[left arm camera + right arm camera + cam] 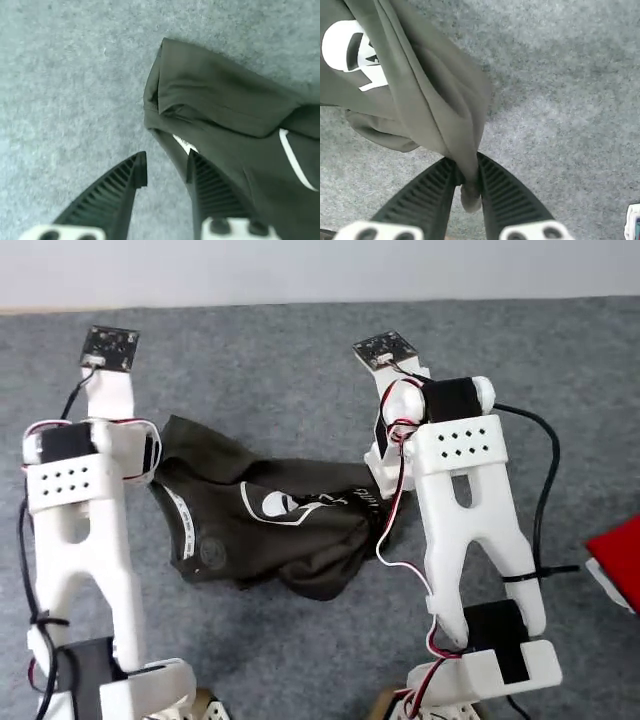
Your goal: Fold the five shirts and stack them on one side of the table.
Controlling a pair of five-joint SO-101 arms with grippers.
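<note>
A single dark olive cotton shirt with a white printed graphic (270, 530) lies crumpled on the grey felt-like table covering (300, 360), between the two white plastic arms and roughly mid-table. It is bunched rather than flat, with folds running across its body and one rounded lobe sagging toward the near edge. The left arm (85, 530) stands at the shirt's outer edge. In its wrist view, the left gripper (166, 165) has its black ribbed fingers (125, 187) spread apart with bare grey covering between them. One finger hangs over the covering and the other sits right along the hem of the shirt (225, 100), where a folded sleeve or corner lies doubled over itself. Whether that finger touches the cloth cannot be told. The right arm (470, 510) stands at the opposite end of the garment. The right gripper (466, 172) is pinched tight on a gathered ridge of the shirt (420, 90), and a small nub of cloth pokes out between the ribbed pads. From that grip the fabric is drawn into a taut pleat, with the white print beside it. A flat red object (622, 555) lies at the table's far right edge, well apart from the shirt.
</note>
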